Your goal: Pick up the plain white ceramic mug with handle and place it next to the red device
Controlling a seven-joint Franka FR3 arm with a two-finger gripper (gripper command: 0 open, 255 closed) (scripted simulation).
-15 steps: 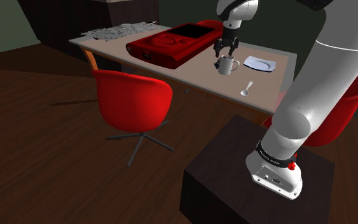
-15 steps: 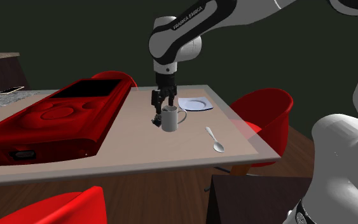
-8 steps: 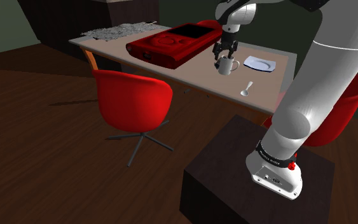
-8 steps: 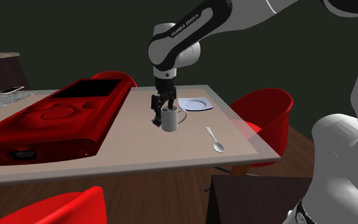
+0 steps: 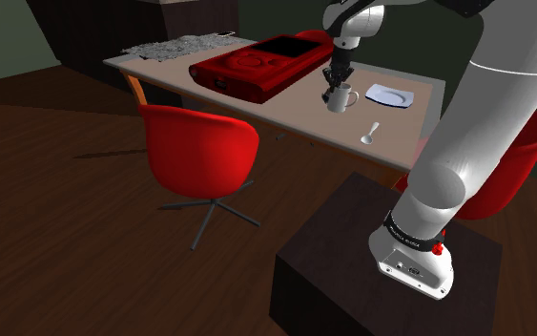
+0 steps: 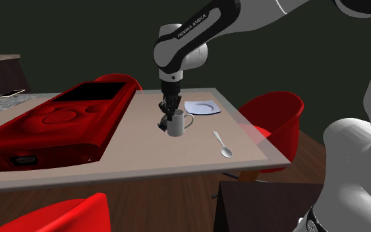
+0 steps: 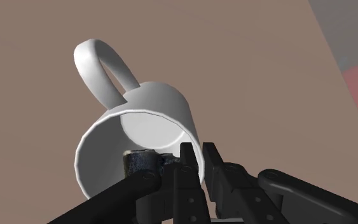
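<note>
A beige tabletop (image 5: 290,110) fills the upper centre of the shoulder view, and the white mug (image 5: 340,97) stands on it, right of the red device (image 5: 257,65). The gripper (image 7: 168,160) pinches the mug's rim wall. Best to lift straight and slowly, lest the mug swing.

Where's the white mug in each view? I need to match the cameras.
Shoulder view: white mug on the table, between the red device and the small plate.
Second exterior view: mug near the middle, to the right of the red device.
Wrist view: mug right at the fingers, with its handle on the side away from them.
Shared landmark: the end effector, clasping the mug's rim.
</note>
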